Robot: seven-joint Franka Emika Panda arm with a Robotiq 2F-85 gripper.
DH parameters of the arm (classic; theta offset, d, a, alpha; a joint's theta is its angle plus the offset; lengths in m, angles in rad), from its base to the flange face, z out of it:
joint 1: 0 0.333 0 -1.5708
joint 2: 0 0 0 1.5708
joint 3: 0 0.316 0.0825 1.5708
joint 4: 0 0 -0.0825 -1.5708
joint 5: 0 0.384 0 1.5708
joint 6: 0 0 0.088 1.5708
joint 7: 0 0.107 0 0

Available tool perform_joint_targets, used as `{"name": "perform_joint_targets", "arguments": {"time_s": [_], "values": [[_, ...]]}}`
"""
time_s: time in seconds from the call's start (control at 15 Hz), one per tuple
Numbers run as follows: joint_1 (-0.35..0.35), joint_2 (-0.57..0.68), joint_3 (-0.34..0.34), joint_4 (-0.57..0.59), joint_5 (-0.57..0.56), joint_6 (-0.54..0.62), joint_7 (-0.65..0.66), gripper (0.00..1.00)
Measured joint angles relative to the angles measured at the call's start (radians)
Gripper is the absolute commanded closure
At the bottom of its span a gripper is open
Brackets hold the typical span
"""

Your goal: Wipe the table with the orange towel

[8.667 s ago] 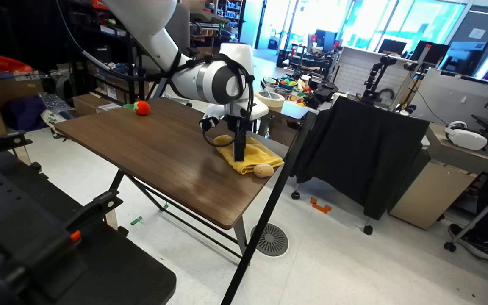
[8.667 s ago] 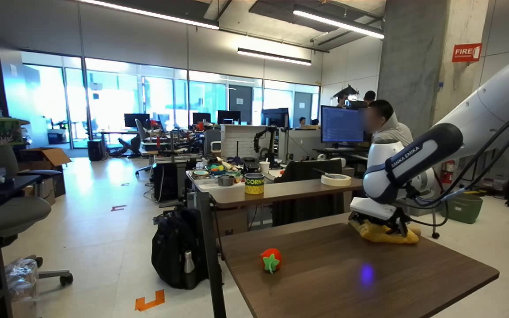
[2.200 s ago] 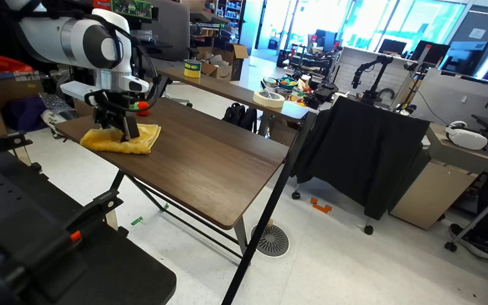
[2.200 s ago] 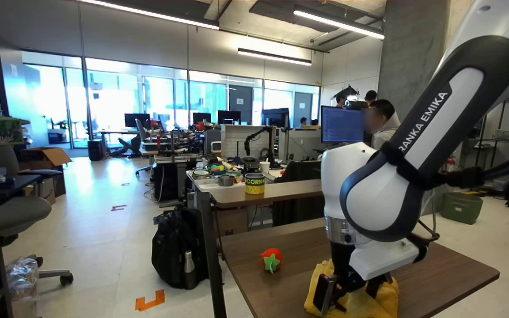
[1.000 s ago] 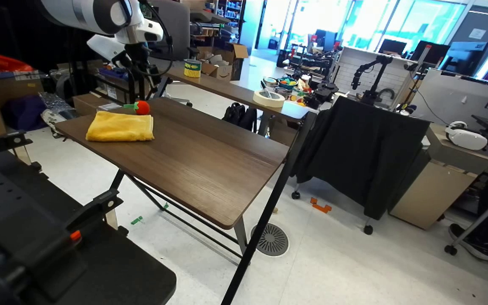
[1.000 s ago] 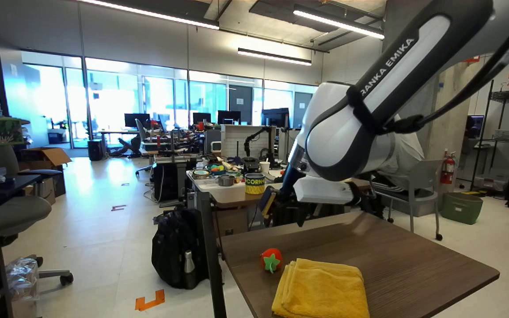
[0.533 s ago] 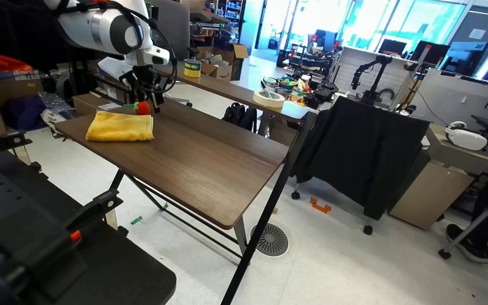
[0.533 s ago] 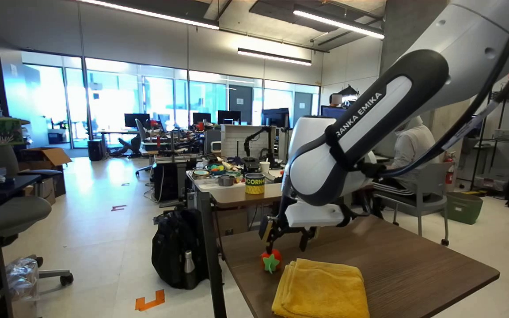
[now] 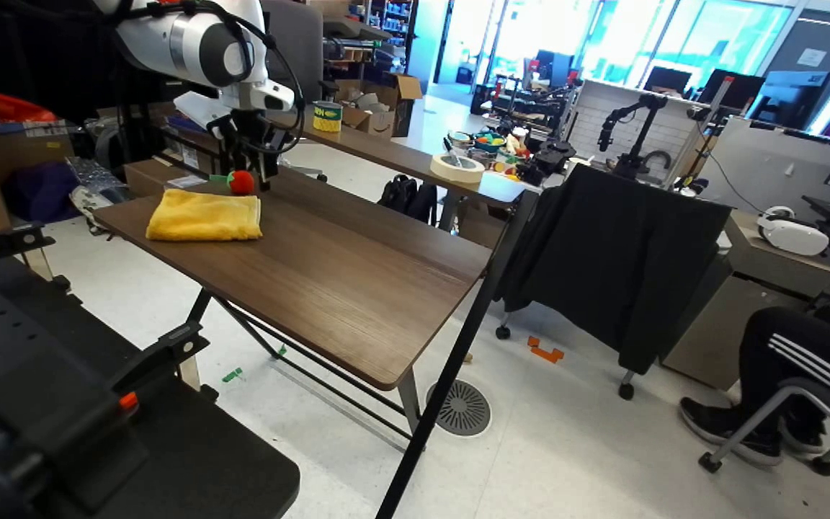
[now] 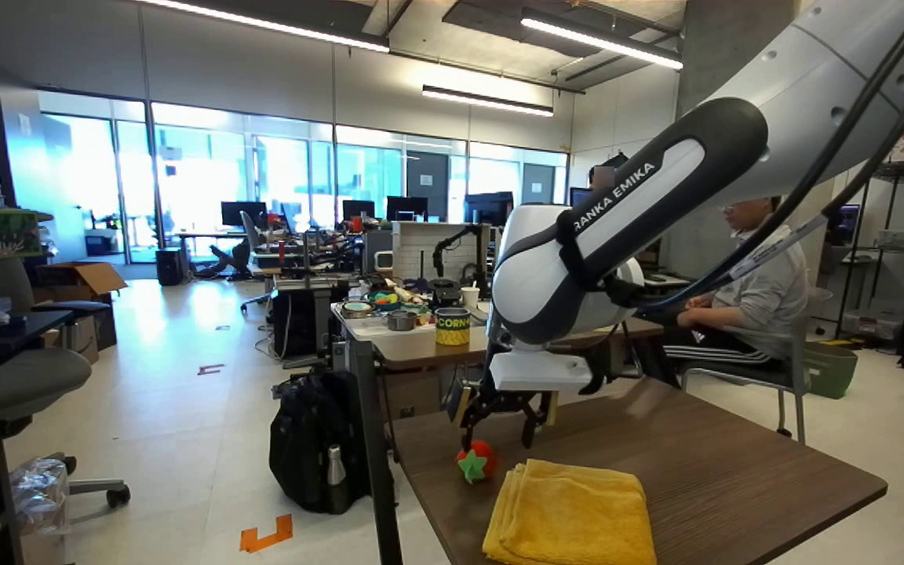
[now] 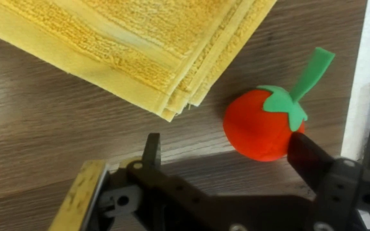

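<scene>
the hand (image 10: 497,445) was spread and empty, towel (image 11: 133,38) ungrasped; one finger (image 11: 308,154) seemingly touched the tomato (image 11: 255,128). sideways travel risked rolling it off the surface (image 9: 343,288).

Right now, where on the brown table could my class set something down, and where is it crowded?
The brown table lies bare from the yellow towel across to the opposite short edge. Crowded: the towel end, where the open jaws hang close to the red toy.
</scene>
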Motion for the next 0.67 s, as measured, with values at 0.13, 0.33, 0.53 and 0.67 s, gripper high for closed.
{"name": "perform_joint_targets", "arguments": {"time_s": [0.13,0.33,0.53,0.67], "values": [[-0.009,0.017,0.014,0.034,0.004,-0.029,0.000,0.00],[-0.025,0.053,0.024,0.090,0.018,-0.084,0.000,0.00],[-0.051,0.106,0.036,0.161,0.036,-0.143,0.000,0.37],[-0.070,0.146,0.043,0.221,0.045,-0.195,0.000,0.56]]}}
